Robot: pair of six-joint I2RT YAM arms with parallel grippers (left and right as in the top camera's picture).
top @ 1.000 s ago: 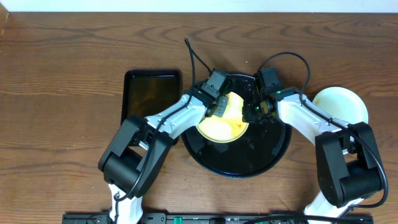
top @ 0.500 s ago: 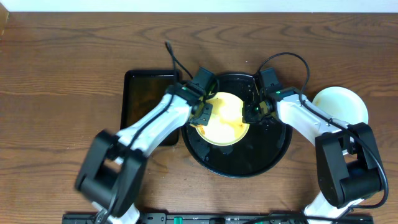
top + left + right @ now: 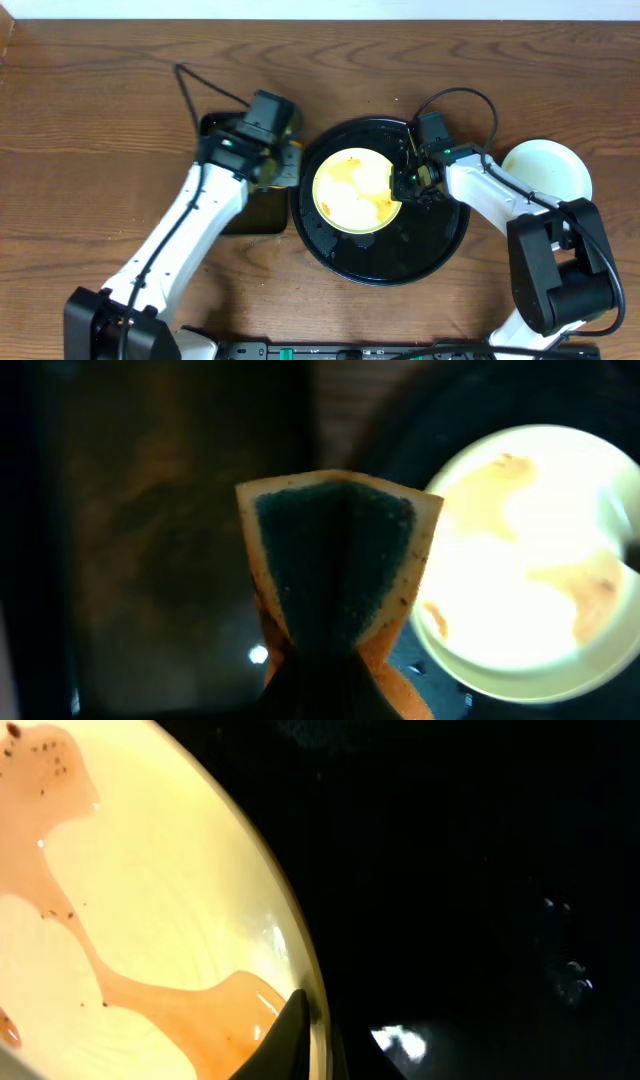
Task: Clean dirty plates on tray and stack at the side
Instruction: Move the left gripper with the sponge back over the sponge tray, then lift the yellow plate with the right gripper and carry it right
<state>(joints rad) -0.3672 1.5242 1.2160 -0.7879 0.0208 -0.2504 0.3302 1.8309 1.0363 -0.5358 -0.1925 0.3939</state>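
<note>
I have the right gripper (image 3: 408,183) at the right-hand edge of the pale yellow plate (image 3: 352,190), which lies flat in the upper left part of the round black tray (image 3: 440,235). In the right wrist view the rim runs up between the fingertips (image 3: 290,1032). The inner one lies on the plate's face beside a brown sauce smear (image 3: 150,1000). The outer one is lost against the glossy black, so I read the jaws as nipped onto the rim. The left gripper (image 3: 272,160) is off the plate, to its left, over the right edge of the rectangular black tray (image 3: 262,208). It is pinched hard on an orange sponge (image 3: 335,560), which is folded with its dark green scouring face toward the wrist camera. The sponge is apart from the plate, whose rim shows just to the sponge's right in that view. A white bowl (image 3: 548,165) sits on the wooden table (image 3: 100,120), right of the round tray.
</note>
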